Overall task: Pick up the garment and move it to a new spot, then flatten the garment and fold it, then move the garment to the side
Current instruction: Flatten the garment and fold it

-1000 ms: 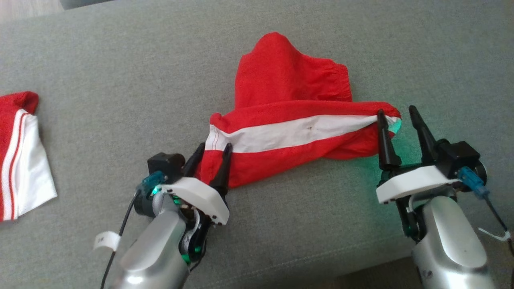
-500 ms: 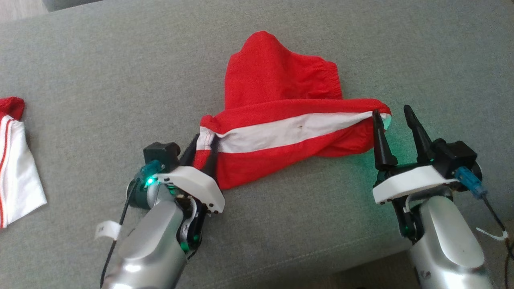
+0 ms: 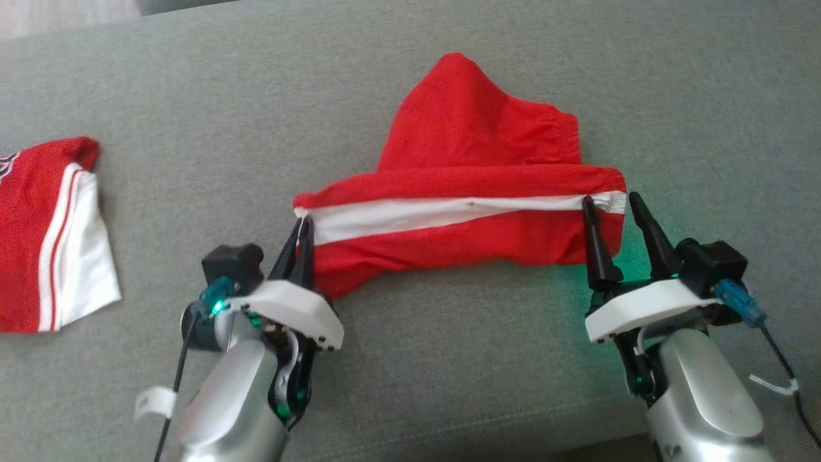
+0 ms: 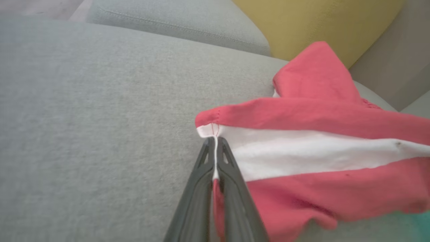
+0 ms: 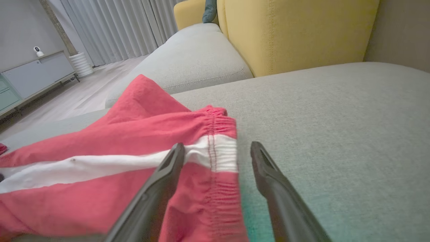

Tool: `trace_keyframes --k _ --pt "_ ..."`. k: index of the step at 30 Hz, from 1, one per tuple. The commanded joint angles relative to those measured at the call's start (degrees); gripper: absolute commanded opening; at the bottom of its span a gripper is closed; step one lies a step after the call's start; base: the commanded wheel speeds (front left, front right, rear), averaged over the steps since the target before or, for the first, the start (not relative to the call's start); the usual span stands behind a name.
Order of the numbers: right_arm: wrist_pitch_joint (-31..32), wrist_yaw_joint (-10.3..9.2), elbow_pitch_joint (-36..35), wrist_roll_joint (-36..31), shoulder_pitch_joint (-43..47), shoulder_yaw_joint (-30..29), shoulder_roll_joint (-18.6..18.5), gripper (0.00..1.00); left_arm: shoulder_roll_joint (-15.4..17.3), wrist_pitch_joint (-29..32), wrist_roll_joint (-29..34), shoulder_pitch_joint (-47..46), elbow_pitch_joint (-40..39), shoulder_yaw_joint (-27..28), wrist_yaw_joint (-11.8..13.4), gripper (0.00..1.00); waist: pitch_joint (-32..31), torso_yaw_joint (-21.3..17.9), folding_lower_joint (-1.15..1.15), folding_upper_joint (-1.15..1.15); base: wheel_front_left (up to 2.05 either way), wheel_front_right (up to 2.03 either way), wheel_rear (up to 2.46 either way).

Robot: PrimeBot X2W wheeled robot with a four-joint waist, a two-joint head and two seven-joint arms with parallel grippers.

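My left tool (image 3: 301,221) is pressed together. It pinches the corner of the red shorts (image 3: 468,154), right where the white stripe (image 3: 442,215) ends at the hem. In the left wrist view, a thin bit of white and red cloth sits squeezed between the two dark fingers of the left tool (image 4: 214,139).

My right tool (image 3: 609,199) is spread wide. It holds nothing. It sits at the other end of the shorts, by the stretchy waistband (image 5: 218,121). In the right wrist view, one finger (image 5: 168,168) is over the cloth and the other finger (image 5: 268,174) is over the bare sofa seat (image 5: 336,117), just beside the edge of the shorts. I cannot tell if either finger touches the cloth.

The shorts lie in the middle of the head view, on the grey sofa seat (image 3: 192,128). They are soft and thin. The front part is pulled into a long band from one tool to the other. The back part stands up in a pointy hump. The waistband is bunched into small wrinkles. The stripe has a tiny dark spot on it.

The sofa seat is fuzzy, woven and flat. Another red and white garment (image 3: 45,224) lies at the left edge of the head view, well apart from the shorts. A yellow cushion (image 5: 295,33) stands behind the seat.
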Motion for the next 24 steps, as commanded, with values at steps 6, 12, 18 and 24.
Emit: trace_keyframes --k 6,12,18,24 --pt "-0.37 0.42 -1.26 2.61 0.03 2.96 0.00 1.00 0.49 -0.32 1.68 0.66 -2.04 3.12 -0.14 0.00 -0.11 1.16 0.00 0.00 0.00 0.00 0.00" --pt "-0.37 0.42 -2.24 3.50 0.25 3.40 0.00 0.80 0.49 -0.32 2.27 0.86 -1.75 3.98 -0.11 0.00 -0.14 1.05 0.00 0.00 0.00 0.00 0.00" --pt "-0.37 0.42 -1.43 3.80 0.17 3.61 0.01 0.00 0.49 -0.32 2.83 0.69 -1.42 5.00 -0.19 0.00 -0.09 1.23 0.00 0.00 0.00 0.00 0.00" --pt "-0.37 0.42 -2.56 4.14 -0.03 3.69 0.01 0.00 0.49 -0.32 3.52 0.96 -2.07 6.98 -0.40 0.00 -1.43 1.70 0.00 0.00 0.00 0.00 0.00"
